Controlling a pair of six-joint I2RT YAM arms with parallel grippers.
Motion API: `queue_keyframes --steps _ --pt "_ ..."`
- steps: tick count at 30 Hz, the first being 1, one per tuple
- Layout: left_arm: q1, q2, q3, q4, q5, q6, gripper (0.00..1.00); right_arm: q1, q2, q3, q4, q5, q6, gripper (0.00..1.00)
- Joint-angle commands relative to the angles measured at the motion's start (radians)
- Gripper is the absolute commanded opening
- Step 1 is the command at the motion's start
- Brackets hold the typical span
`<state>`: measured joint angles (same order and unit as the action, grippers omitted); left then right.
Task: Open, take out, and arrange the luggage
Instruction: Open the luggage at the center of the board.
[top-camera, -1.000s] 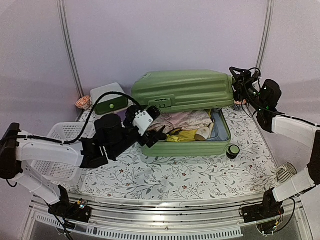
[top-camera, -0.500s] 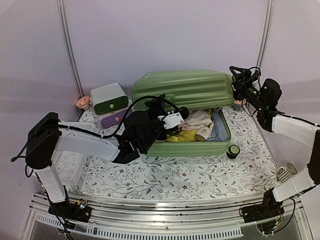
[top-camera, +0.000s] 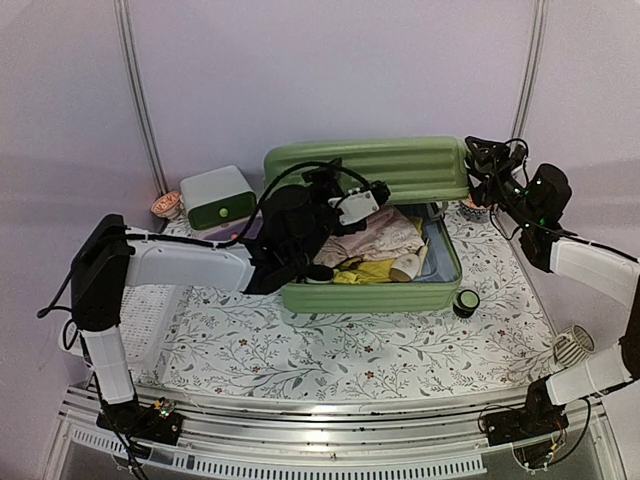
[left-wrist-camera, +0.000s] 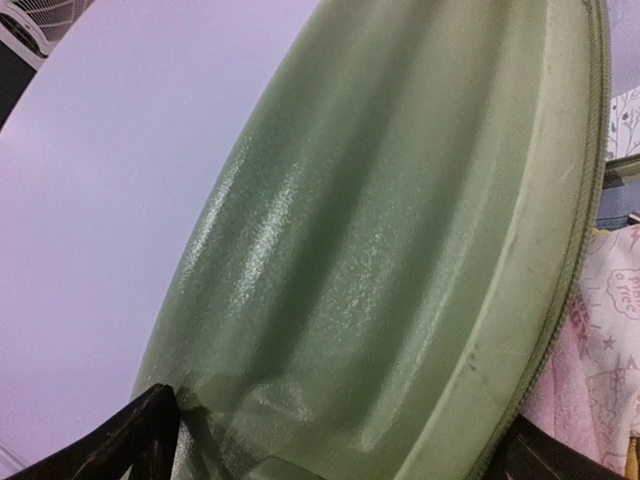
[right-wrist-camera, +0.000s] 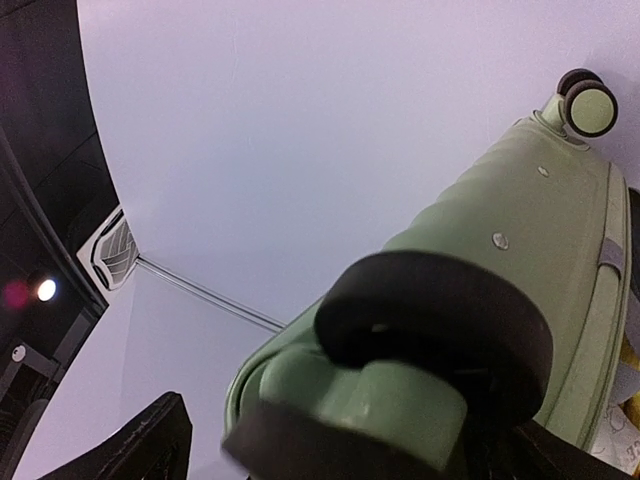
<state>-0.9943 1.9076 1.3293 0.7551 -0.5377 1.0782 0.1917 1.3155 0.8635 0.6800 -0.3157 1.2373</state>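
Left pincer (top-camera: 370, 193): jaws spread to full width, nothing clamped. The ribbed lid of the luggage (top-camera: 372, 165) is directly ahead and fills the span between the fingers. Pink clothes (top-camera: 380, 235) lie just beneath, inside the shell.

Right pincer (top-camera: 480, 162): jaws wide, black wheel (right-wrist-camera: 440, 325) between them; contact cannot be told.

The luggage sits between both pincers, lid raised part-way.

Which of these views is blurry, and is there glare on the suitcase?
Right wrist view: the wheel, near the lens, is out of focus. Left wrist view: speckled sheen on the luggage lid, no harsh glare. Top view: even light, sharp.
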Motion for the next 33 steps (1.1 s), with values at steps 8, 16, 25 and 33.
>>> queue_keyframes --steps 8,16,25,33 --pt "0.127 -0.02 0.161 -0.226 0.118 -0.253 0.98 0.003 -0.227 -0.118 -0.116 -0.061 -0.172 0.99" --pt "0.139 -0.01 0.2 -0.266 0.136 -0.289 0.98 0.003 -0.37 -0.185 -0.303 -0.062 -0.528 0.99" --pt "0.141 -0.017 0.202 -0.268 0.136 -0.315 0.98 0.113 -0.493 -0.138 -0.46 0.032 -1.27 0.99" --pt "0.142 -0.028 0.218 -0.299 0.146 -0.366 0.98 0.216 -0.402 -0.135 -0.34 0.31 -1.752 0.99"
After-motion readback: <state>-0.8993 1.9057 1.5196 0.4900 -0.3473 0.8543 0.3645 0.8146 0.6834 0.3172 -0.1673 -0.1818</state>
